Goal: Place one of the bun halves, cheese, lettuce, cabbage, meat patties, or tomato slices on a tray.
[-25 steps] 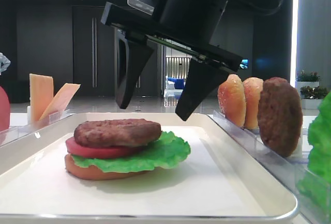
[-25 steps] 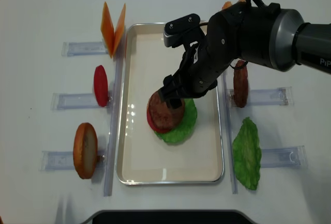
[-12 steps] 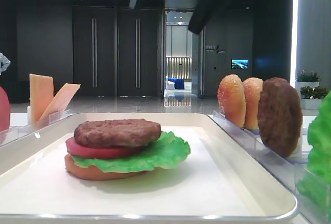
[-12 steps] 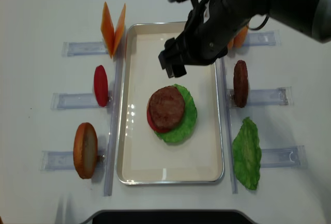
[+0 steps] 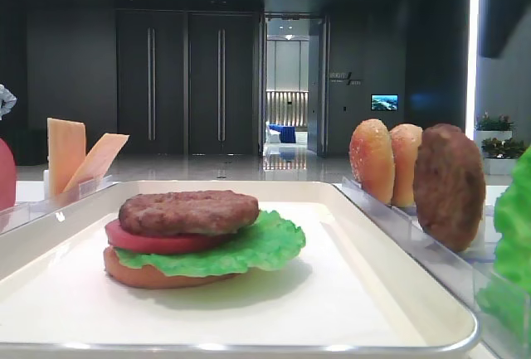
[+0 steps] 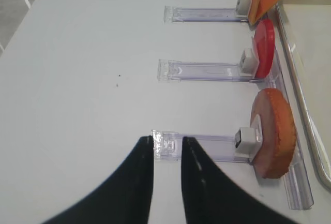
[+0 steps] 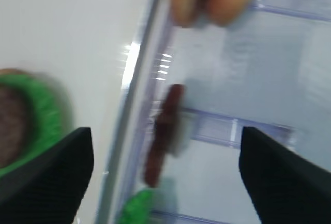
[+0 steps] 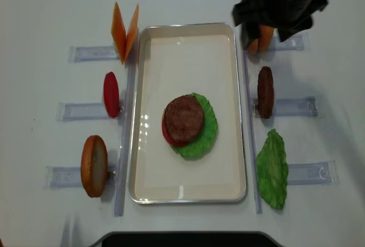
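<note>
Right end effector, fingers spread wide and carrying nothing, has lifted off the tray and pulled back beyond its far right corner, over the bun halves. One meat patty now lies mid-tray, topping tomato and lettuce; release looks done, though the wrist view is blurred.
</note>
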Controlling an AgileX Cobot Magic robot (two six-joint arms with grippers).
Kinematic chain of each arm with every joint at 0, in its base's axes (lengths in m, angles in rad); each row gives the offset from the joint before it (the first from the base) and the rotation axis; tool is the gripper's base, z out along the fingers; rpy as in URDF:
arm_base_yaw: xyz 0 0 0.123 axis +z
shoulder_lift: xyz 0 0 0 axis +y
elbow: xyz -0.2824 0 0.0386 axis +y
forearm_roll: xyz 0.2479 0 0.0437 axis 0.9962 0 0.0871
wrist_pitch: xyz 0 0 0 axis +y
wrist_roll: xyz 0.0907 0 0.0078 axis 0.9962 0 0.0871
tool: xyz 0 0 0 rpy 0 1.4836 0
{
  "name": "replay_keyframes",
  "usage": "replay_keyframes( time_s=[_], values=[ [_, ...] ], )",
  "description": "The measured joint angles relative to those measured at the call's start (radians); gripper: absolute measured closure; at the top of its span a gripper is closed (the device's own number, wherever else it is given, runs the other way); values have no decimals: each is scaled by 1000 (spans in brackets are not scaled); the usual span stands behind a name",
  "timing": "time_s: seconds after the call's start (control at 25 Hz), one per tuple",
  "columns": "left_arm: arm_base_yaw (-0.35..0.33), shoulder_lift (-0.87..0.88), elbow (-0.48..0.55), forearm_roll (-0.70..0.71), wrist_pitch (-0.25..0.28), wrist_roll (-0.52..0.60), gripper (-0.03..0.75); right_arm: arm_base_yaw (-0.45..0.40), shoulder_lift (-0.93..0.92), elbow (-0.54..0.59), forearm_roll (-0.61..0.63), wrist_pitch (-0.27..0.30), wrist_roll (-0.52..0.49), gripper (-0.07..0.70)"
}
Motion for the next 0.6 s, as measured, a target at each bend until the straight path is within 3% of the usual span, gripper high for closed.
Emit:
replay_keyframes(
  time_s=[0.12, 0.28, 0.44, 0.6],
  values=[
    [0, 0, 0, 0, 0, 0, 575, -191, 0, 0, -31, 35, -20, 82],
    [0, 0, 0, 0, 0, 0, 575, -336, 0, 0, -47, 43, -49, 85],
    [0, 0, 0, 0, 0, 0, 575, -368, -22, 15, -83, 42, -49, 119],
    [0, 0, 0, 0, 0, 0, 575, -360, -148, 111, -103, 43, -41, 146]
  ],
)
